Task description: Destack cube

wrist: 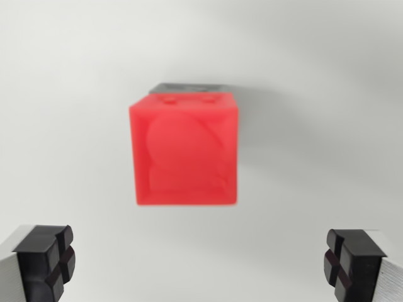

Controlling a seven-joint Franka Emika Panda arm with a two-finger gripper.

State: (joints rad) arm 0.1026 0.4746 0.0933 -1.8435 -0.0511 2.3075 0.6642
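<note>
A red cube [184,150] fills the middle of the wrist view, blurred, with a raised round shape on its top face. A dark grey cube [189,87] lies under it; only a thin strip shows past the red cube's far edge. My gripper [198,264] is open, its two black-padded fingers [47,261] at the lower corners of the view. The red cube lies between and beyond the fingertips, with no contact.
A plain white surface [315,94] surrounds the stacked cubes on every side. A soft shadow falls to the wrist view's right of the stack.
</note>
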